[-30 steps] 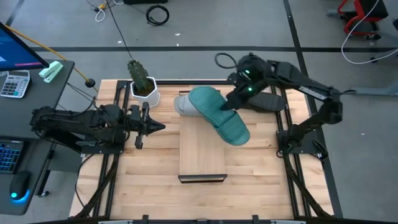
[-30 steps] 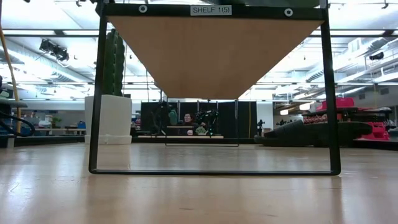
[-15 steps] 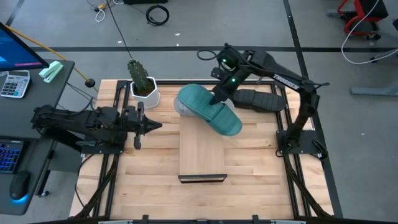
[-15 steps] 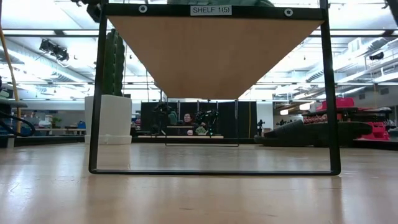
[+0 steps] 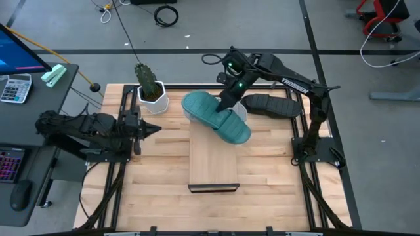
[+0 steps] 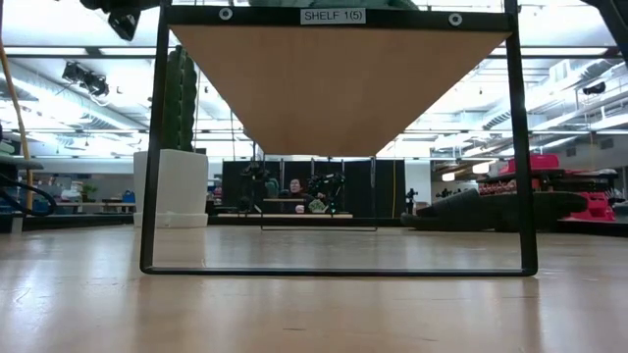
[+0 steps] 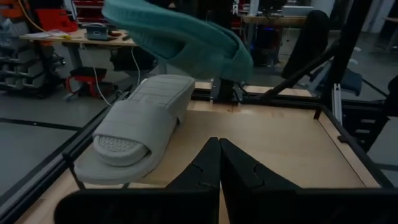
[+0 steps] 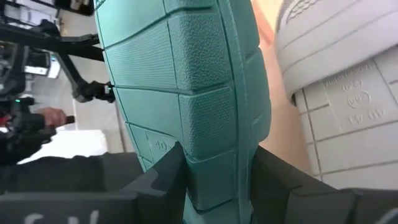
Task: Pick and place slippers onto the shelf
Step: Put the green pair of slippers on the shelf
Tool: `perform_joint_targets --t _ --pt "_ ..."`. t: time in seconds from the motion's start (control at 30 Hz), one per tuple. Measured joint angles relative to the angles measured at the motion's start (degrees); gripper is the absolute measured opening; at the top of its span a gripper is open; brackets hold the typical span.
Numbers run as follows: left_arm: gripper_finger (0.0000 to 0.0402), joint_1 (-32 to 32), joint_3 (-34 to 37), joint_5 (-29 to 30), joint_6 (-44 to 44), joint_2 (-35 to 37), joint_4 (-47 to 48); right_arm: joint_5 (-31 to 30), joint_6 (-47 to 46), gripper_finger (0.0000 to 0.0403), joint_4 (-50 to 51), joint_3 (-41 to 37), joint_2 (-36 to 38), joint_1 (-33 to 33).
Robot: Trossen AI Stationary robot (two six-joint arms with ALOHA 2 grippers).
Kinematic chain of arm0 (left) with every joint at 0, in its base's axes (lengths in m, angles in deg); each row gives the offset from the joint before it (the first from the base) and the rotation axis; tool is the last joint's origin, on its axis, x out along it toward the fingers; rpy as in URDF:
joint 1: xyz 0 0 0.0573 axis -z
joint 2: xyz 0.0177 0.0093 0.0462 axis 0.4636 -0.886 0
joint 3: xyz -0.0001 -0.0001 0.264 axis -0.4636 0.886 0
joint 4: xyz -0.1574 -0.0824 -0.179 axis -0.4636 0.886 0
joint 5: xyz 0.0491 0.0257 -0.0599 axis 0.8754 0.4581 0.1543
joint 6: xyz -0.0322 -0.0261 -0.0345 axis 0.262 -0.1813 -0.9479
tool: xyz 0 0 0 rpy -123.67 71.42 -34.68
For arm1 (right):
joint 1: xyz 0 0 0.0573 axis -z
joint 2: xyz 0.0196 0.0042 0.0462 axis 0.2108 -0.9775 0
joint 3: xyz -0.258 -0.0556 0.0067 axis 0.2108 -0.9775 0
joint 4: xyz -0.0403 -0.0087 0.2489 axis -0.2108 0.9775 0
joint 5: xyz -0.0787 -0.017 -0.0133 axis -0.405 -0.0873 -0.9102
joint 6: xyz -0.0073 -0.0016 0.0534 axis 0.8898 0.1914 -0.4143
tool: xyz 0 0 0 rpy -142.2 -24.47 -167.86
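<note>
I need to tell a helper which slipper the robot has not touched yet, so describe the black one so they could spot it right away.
Start at the slatted wooden table and go to its far edge on the right arm's side, past the light-wood shelf. The black slipper lies flat there on the tabletop. Unlike the teal slipper gripped by the right hand and the light grey slipper beneath it, it lies alone.

my arms: two, matte black, jointed | right arm (image 5: 298,82): white lettering, green light near wrist, black cable loop | fingers (image 7: 211,168): dark, wedge-shaped

A potted cactus (image 5: 149,85) stands beside a calculator (image 5: 14,87) desk.
</note>
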Motion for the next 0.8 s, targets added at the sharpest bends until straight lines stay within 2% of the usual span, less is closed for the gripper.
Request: perform_joint_targets --t 0.4,0.67,0.8 --pt "0.0011 1.9 0.0 0.8 -1.8 2.5 3.4 3.3 -1.5 0.0137 -11.9 0.0 -2.3 -1.9" --pt "0.0013 1.9 0.0 0.8 -2.3 2.4 3.3 6.8 3.1 0.0137 -9.1 0.0 -3.1 -2.4" --pt "0.0011 1.9 0.0 0.8 -2.5 2.4 3.3 6.2 8.5 0.0137 -5.2 0.0 -3.1 -3.5"
